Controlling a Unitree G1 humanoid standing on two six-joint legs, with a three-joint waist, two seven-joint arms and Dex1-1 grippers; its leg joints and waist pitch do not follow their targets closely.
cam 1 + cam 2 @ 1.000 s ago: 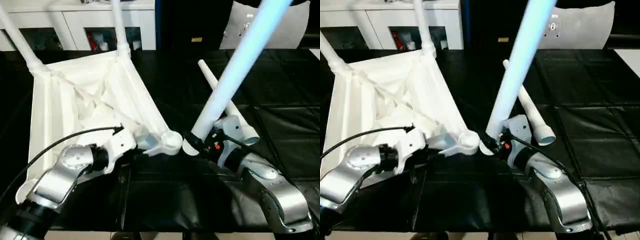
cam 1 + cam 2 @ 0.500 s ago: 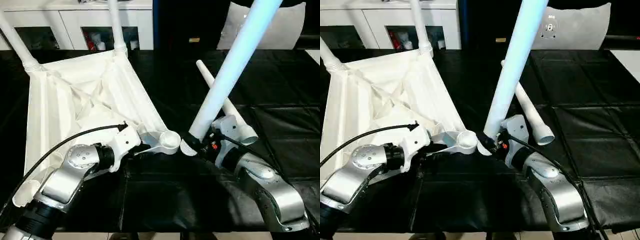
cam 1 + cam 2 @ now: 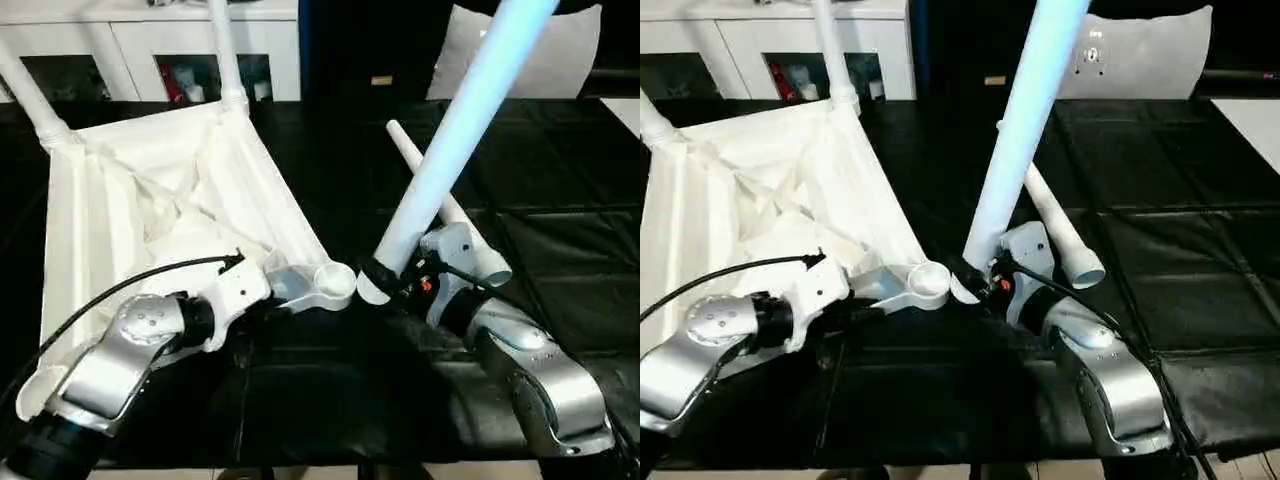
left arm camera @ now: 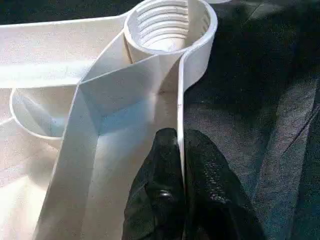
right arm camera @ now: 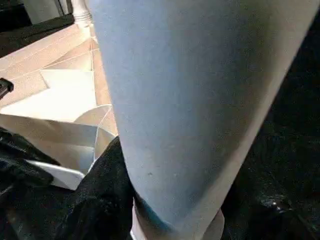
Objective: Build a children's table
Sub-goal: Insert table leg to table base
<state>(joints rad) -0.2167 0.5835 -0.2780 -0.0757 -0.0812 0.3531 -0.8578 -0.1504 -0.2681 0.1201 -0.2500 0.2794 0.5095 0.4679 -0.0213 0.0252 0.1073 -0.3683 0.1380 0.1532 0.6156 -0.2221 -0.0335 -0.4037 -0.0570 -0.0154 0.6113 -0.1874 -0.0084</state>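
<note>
The children's table top [image 3: 170, 210] lies upside down on the black sheet, ribs up. Two white legs [image 3: 225, 60] [image 3: 25, 90] stand in its far corner sockets. My left gripper [image 4: 181, 150] is shut on the thin rim wall just behind the empty near-right corner socket [image 3: 335, 282]. My right gripper [image 3: 395, 283] is shut on the thick lower end of a third leg [image 3: 450, 140]. That leg leans up and to the right, with its foot end just right of the socket and outside it. Another leg [image 3: 1060, 225] lies loose on the sheet behind my right arm.
White cabinets [image 3: 130, 40] line the back left and a grey cushion [image 3: 560, 60] leans at the back right. The black sheet [image 3: 560, 180] stretches off to the right. A black cable [image 3: 120, 290] arcs over my left forearm.
The camera has shifted a little. The held leg's lower end stays just right of the near corner socket, and both grips look the same.
</note>
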